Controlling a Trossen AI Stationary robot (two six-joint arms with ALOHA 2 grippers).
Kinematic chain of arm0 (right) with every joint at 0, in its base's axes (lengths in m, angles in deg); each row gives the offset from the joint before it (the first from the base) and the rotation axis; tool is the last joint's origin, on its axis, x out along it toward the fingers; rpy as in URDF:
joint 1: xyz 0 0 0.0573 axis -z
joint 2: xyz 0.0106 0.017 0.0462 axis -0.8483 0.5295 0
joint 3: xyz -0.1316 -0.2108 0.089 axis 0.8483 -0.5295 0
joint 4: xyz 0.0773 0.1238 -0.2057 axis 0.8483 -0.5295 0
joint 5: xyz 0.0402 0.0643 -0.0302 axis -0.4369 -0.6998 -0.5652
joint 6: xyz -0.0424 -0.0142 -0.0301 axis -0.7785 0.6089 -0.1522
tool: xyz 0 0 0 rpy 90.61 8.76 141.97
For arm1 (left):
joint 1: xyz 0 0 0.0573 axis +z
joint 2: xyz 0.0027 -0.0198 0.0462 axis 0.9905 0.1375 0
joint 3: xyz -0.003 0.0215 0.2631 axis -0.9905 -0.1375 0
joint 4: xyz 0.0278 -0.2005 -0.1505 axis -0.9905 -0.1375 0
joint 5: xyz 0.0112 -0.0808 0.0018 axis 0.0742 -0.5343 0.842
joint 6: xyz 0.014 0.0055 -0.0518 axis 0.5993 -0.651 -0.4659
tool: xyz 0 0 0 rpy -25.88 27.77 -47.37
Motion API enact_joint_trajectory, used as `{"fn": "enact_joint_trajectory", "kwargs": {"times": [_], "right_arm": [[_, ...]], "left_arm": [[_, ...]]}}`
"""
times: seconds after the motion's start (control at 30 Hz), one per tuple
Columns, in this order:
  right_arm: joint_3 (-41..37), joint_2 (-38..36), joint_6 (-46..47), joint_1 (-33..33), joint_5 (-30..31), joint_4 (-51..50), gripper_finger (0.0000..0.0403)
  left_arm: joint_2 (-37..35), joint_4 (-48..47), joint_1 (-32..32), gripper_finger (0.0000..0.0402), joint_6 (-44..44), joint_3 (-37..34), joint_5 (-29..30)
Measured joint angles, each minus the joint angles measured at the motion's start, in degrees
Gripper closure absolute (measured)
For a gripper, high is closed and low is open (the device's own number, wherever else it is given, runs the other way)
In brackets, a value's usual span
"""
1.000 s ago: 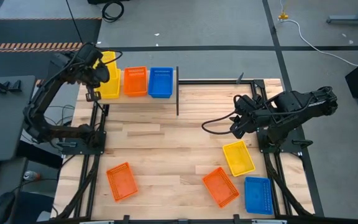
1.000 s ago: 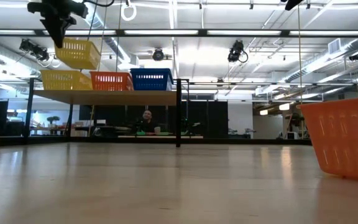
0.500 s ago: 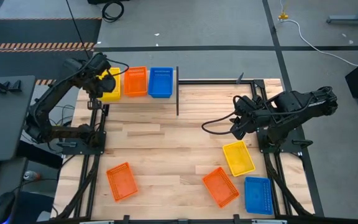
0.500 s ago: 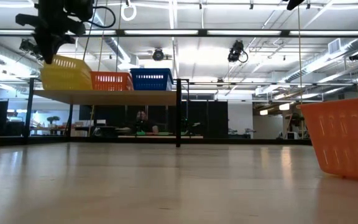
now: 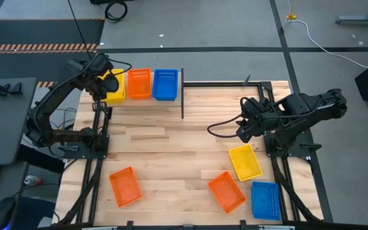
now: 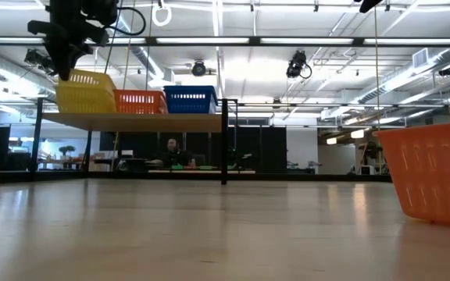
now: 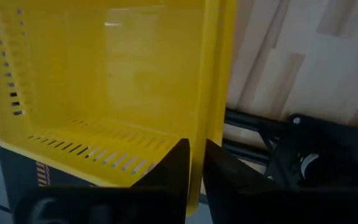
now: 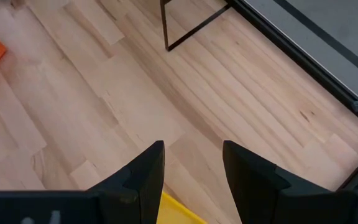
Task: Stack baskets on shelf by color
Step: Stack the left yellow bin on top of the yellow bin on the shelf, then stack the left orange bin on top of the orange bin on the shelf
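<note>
My left gripper (image 5: pixel 102 84) is opening on a yellow basket (image 5: pixel 115 86) at the left end of the shelf (image 6: pixel 131 121). That basket sits nested in a second yellow basket (image 6: pixel 88 105). One orange basket (image 5: pixel 139 83) and one blue basket (image 5: pixel 165 84) stand beside them on the plank. My right gripper (image 5: pixel 243 130) hangs open above the table's right half, just beyond a yellow basket (image 5: pixel 245 161) lying on the tabletop; its corner (image 8: pixel 174 213) shows in the right wrist view. My left gripper straddles the upper yellow basket's near wall (image 7: pixel 199 146) at its rim, one finger (image 7: pixel 174 171) inside the basket and the other (image 7: pixel 221 171) outside. The fingers come from above, pointing down. The basket sits level, down in the yellow basket under it.
Two orange baskets (image 5: pixel 125 186) (image 5: pixel 226 191) and a blue one (image 5: pixel 265 200) lie near the table's near edge. The big orange wall (image 6: pixel 436 176) stands close in the low view. A black shelf post (image 5: pixel 183 96) stands right of the blue basket. The table's middle is bare wood.
My left gripper has moved down and toward the near edge with the yellow basket. The basket was lifted and tilted over the shelf's left end; now it is level and nested in the yellow basket there. The gripper has begun to open on it.
</note>
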Motion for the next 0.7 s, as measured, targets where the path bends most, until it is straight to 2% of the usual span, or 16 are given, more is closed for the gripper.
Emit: {"fn": "enact_joint_trajectory", "kwargs": {"times": [0.27,0.57,0.7], "right_arm": [[0.0,0.0,-0.17,0.0,0.11,-0.04,0.0233],[0.0,0.0,-0.21,0.0,0.11,-0.3,0.0233],[0.0,0.0,-0.22,0.0,0.11,-0.81,0.0233]], "left_arm": [[0.0,0.72,-0.32,0.0325,-2.72,0.0,0.0],[0.0,1.1,-0.33,0.0243,-3.08,0.02,0.01],[-0.53,1.12,-0.34,0.0212,-6.31,0.02,2.74]]}}
